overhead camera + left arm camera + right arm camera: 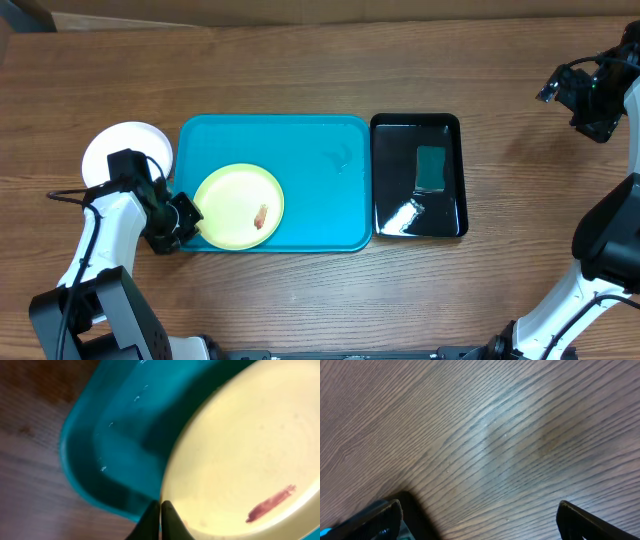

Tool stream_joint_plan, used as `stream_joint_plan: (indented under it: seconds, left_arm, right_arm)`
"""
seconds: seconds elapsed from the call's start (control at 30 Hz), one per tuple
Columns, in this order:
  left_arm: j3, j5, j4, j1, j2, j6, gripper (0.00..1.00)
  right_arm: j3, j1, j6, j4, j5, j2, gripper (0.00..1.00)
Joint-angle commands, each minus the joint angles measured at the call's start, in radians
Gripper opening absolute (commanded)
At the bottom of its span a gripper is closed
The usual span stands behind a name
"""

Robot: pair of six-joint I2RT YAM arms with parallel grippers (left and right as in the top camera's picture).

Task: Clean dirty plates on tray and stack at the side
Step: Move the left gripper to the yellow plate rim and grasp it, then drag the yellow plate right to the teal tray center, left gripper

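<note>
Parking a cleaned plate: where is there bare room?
Bare wood behind both trays, and between black tray and right arm. On the turquoise tray, the right half is free. Crowded: its left end, with white plate, yellow-green plate, left tool.

1. A desk (300,80) of brown wood with streaky grain fills most of the overhead view; the right wrist view shows the same grain close up.
2. A glossy black tray (398,150), rectangular with rounded corners and a raised rim, sits right of the desk's middle, with a bright glare on its near left floor.
3. A dark green sponge (432,168) lies flat inside the black tray, nearer its right wall.
4. A pale tan strip (300,8) runs beyond the desk's far edge.
</note>
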Motion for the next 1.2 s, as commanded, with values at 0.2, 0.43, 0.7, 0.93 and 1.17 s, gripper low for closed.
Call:
stream_joint_plan:
  seconds: [0.2,0.43,0.7,0.93,1.17]
  left_arm:
    - [0.021,0.078,0.128,-0.154,0.002,-0.018,0.06]
    - [0.262,-0.094,-0.015,-0.311,0.002,-0.026,0.25]
    - [0.515,-0.244,-0.207,-0.319,0.002,0.136,0.42]
    - [0.436,-0.284,-0.175,-0.313,0.026,0.269,0.45]
    - [0.377,-0.299,-0.098,-0.307,0.12,0.27,0.49]
  right_arm:
    - [0.019,0.005,0.004,0.003,-0.005,-0.014,1.0]
    - [0.019,0.005,0.004,0.003,-0.005,-0.014,1.0]
    - [0.019,0.005,0.004,0.003,-0.005,-0.014,1.0]
    - [0.019,0.005,0.004,0.003,-0.005,-0.014,1.0]
    - [0.019,0.005,0.004,0.003,-0.005,-0.014,1.0]
